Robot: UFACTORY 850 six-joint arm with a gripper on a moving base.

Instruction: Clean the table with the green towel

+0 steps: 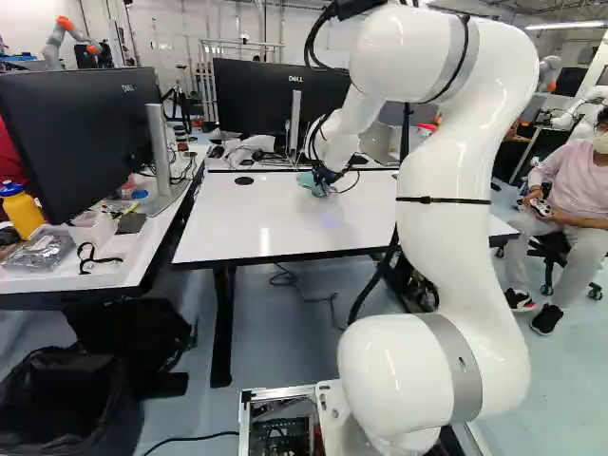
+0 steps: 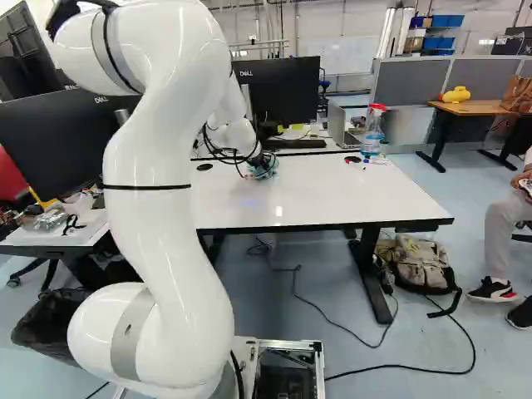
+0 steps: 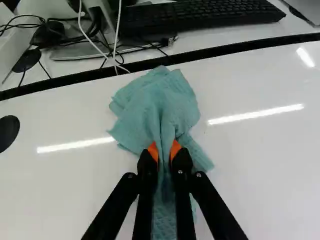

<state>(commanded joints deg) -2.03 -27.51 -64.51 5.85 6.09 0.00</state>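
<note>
End effector point(image 1: 322, 186), green towel point(image 3: 162, 102) pinched between pads point(image 3: 153, 151), table point(image 3: 265, 170) beneath

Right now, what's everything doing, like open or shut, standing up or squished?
Gripper: shut on the towel.
Green towel: bunched up, pinched between the orange pads.
Spray bottle: standing upright.
Black bin: open at the top.
Backpack: slumped on the floor; I can't tell if it's zipped.
</note>
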